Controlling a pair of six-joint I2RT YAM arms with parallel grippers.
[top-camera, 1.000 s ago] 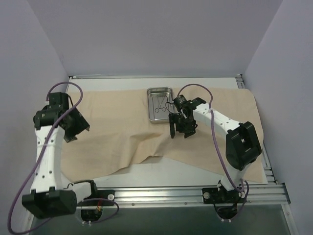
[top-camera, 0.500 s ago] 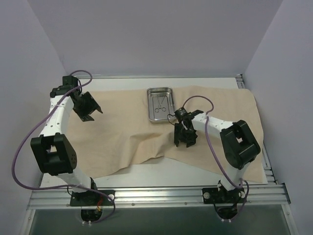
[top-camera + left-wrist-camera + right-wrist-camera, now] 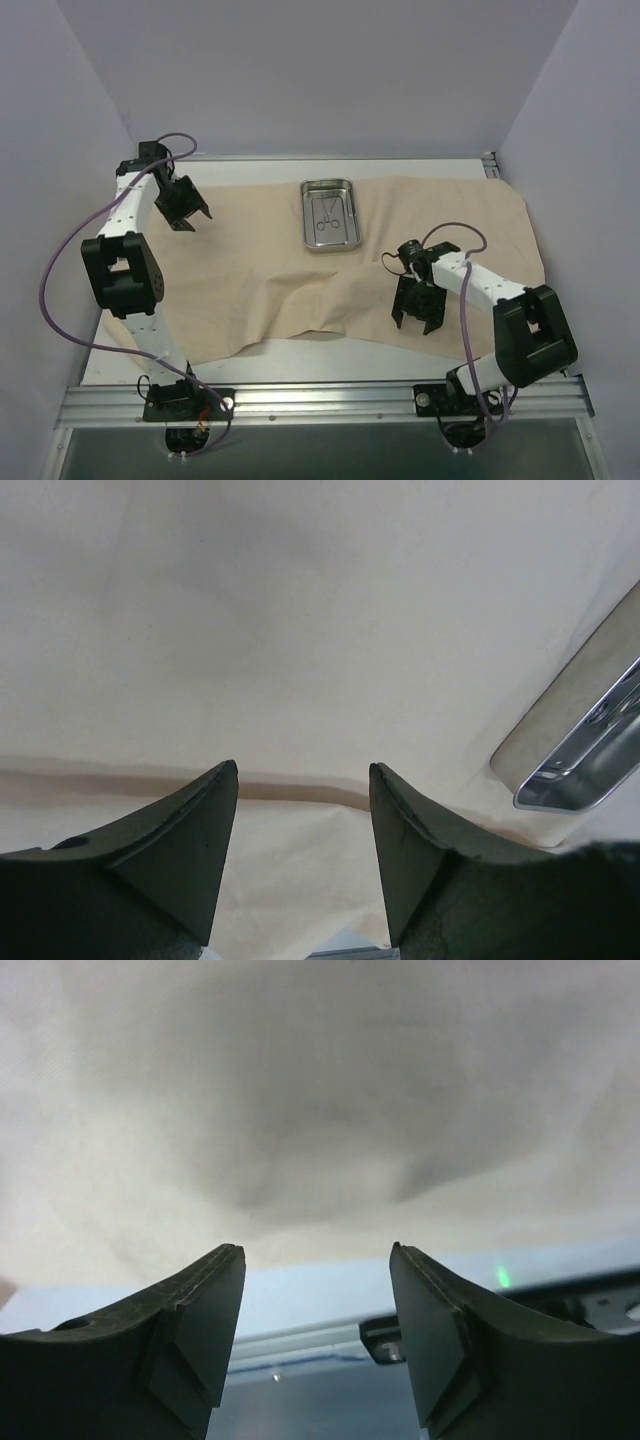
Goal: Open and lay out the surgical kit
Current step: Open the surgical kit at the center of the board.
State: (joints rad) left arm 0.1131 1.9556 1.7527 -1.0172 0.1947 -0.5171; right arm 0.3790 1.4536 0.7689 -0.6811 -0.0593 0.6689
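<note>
Both jaws parted and empty: left gripper (image 3: pixel 186 206) over cloth wrap (image 3: pixel 250 262) upper left, right gripper (image 3: pixel 417 311) at its rumpled lower-right hem, steel tray (image 3: pixel 306 216) holding both instruments (image 3: pixel 327 213) upper centre; likely flattening step, next pinch and tug hem.

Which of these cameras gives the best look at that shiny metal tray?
The top external view: the whole steel tray shows, with the two instruments inside. The left wrist view catches only one shiny corner at its right edge. The right wrist view shows none of it.
</note>
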